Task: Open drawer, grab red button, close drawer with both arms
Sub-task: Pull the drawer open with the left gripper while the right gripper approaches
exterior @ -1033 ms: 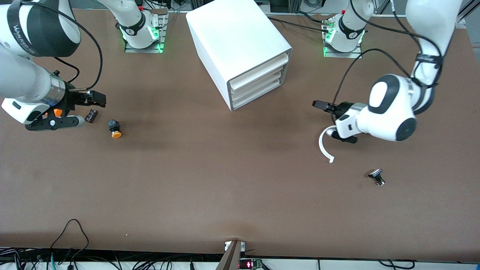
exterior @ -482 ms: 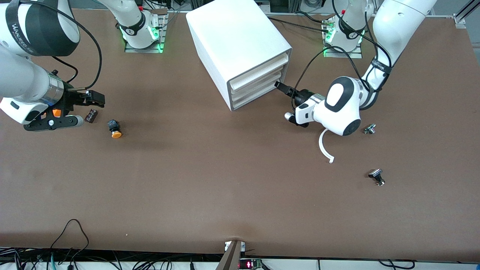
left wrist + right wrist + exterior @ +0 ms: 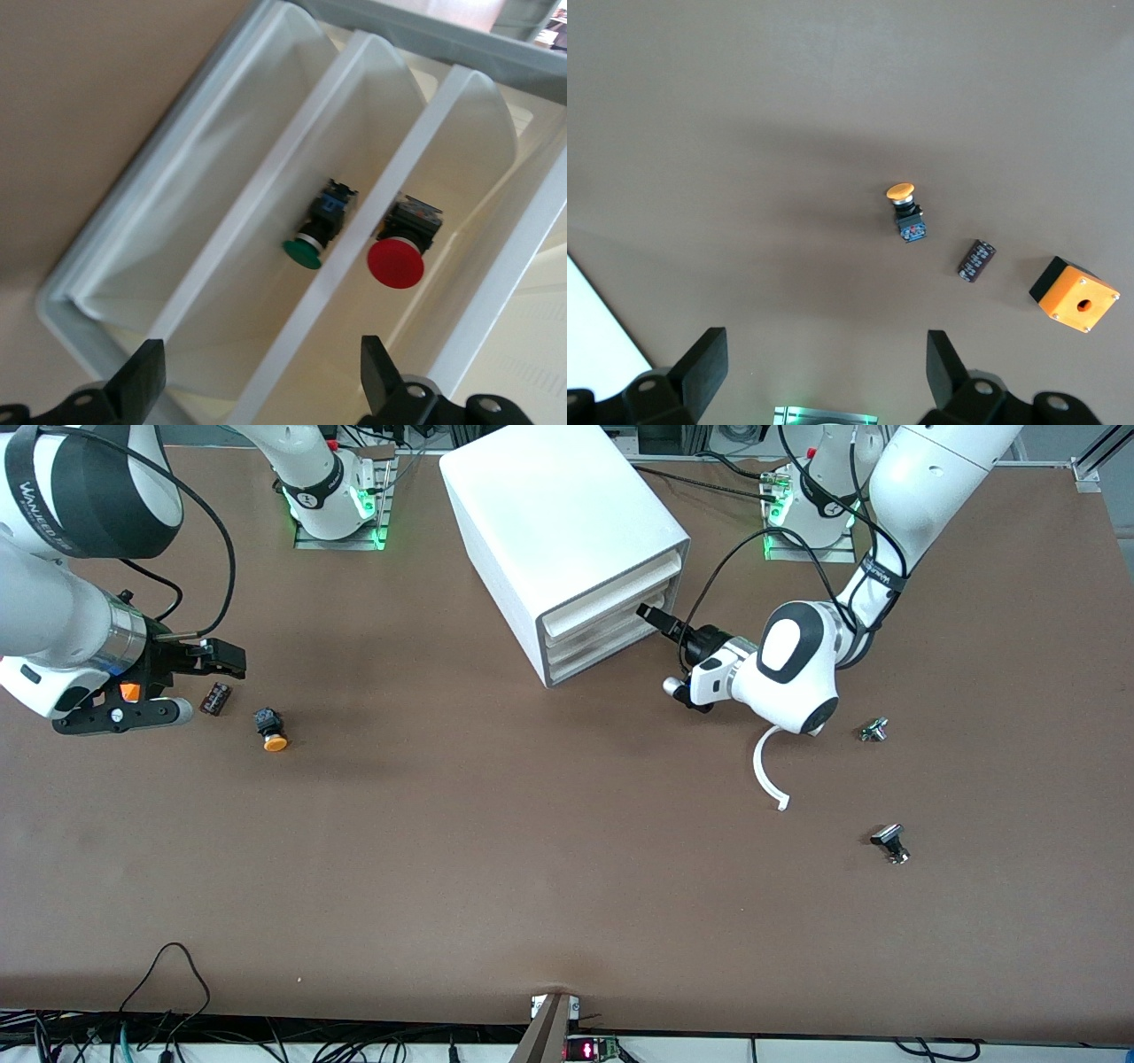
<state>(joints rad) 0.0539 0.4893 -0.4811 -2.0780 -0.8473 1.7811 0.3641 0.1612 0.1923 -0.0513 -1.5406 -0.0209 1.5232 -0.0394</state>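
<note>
The white cabinet point(image 3: 549, 505) stands between the arms' bases, its three cream-fronted drawers point(image 3: 611, 615) all pushed in. My left gripper point(image 3: 654, 622) is right in front of those fronts, at the corner toward the left arm's end, open with nothing between its fingers. In the left wrist view the gripper point(image 3: 263, 363) looks onto the see-through fronts. The button point(image 3: 396, 263) with a red cap lies inside one drawer point(image 3: 469, 159); a green-capped one point(image 3: 303, 252) lies in the drawer beside it. My right gripper point(image 3: 221, 662) point(image 3: 827, 354) waits open over the table at the right arm's end.
Near the right gripper lie an orange-capped button point(image 3: 270, 731) point(image 3: 906, 212), a small dark part point(image 3: 215, 698) point(image 3: 976, 260) and an orange box with a hole point(image 3: 1074, 294). A curved white strip point(image 3: 766, 771) and two small metal parts point(image 3: 873, 729) point(image 3: 890, 841) lie near the left arm.
The left arm has swung in toward the cabinet, bringing its open gripper up to the drawer fronts. The right arm has barely moved.
</note>
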